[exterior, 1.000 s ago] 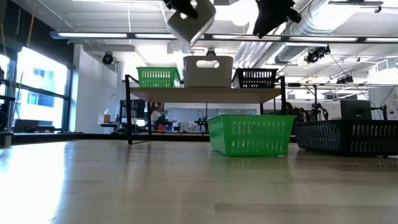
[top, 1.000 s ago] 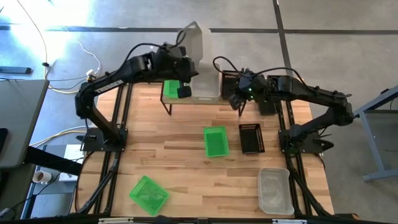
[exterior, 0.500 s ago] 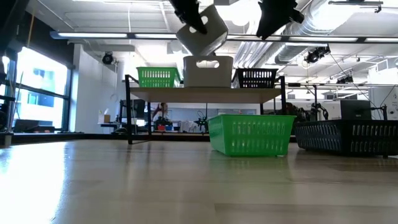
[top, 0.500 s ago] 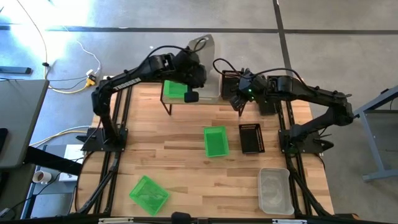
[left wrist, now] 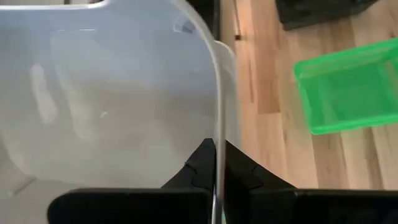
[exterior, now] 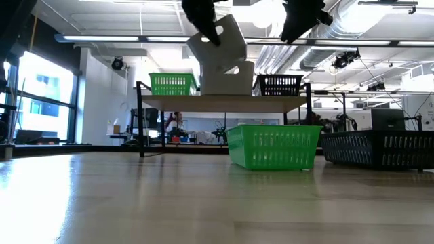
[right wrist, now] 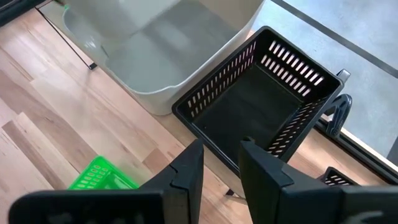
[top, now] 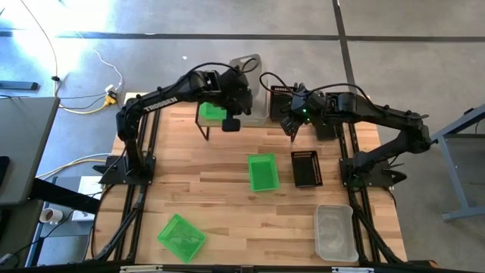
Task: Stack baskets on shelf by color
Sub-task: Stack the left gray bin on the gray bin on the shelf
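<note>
- Shelf (top: 261,123) sits at twelve o'clock on the table (top: 227,205), and it carries three colours: a green basket (exterior: 173,84) at its left end, a clear basket (exterior: 230,80) in the middle, a black basket (exterior: 279,85) at its right end.
- Left gripper (left wrist: 214,163) has its fingers pinched tight on the rim of another clear basket, the held one (exterior: 220,41), tilted in the air just above the clear one on the shelf. Looks like the nesting step for the clear pile, not yet landed.
- Right gripper (right wrist: 221,163) hovers over the black basket at the shelf's right end, fingers apart, nothing between them.
- On the table, off the shelf: a second green (top: 263,172) at centre, a second black (top: 306,168) just beside it at three o'clock from it, a third green (top: 181,236) out at seven o'clock, a third clear (top: 335,231) at five o'clock, a third black just right of the shelf.
- My read: each colour has its spot started, one clear is about to go on, five loose baskets are left. Roughly halfway.
- How many are nested in each shelf pile, I can't tell.
</note>
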Controlling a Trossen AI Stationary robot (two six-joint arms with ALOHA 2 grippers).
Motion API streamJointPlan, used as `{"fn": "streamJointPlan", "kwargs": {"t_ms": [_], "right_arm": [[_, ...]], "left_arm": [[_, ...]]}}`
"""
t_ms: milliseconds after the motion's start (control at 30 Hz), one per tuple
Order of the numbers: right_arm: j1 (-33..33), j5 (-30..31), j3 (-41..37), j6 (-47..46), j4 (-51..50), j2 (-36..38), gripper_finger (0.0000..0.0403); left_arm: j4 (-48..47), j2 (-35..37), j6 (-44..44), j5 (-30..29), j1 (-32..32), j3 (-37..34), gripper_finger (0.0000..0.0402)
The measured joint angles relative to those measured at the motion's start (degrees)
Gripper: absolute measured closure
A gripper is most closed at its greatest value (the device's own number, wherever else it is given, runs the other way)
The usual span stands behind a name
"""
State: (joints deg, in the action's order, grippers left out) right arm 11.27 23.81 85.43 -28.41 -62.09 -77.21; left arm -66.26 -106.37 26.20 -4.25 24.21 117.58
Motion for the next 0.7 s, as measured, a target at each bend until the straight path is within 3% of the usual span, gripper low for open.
{"fn": "streamJointPlan", "kwargs": {"t_ms": [700], "right_arm": [[0.0, 0.0, 0.0, 0.0, 0.0, 0.0, 0.0315]], "left_arm": [[-1.7, -0.3, -1.0, 0.6, -0.7, 0.0, 0.0401]]}}
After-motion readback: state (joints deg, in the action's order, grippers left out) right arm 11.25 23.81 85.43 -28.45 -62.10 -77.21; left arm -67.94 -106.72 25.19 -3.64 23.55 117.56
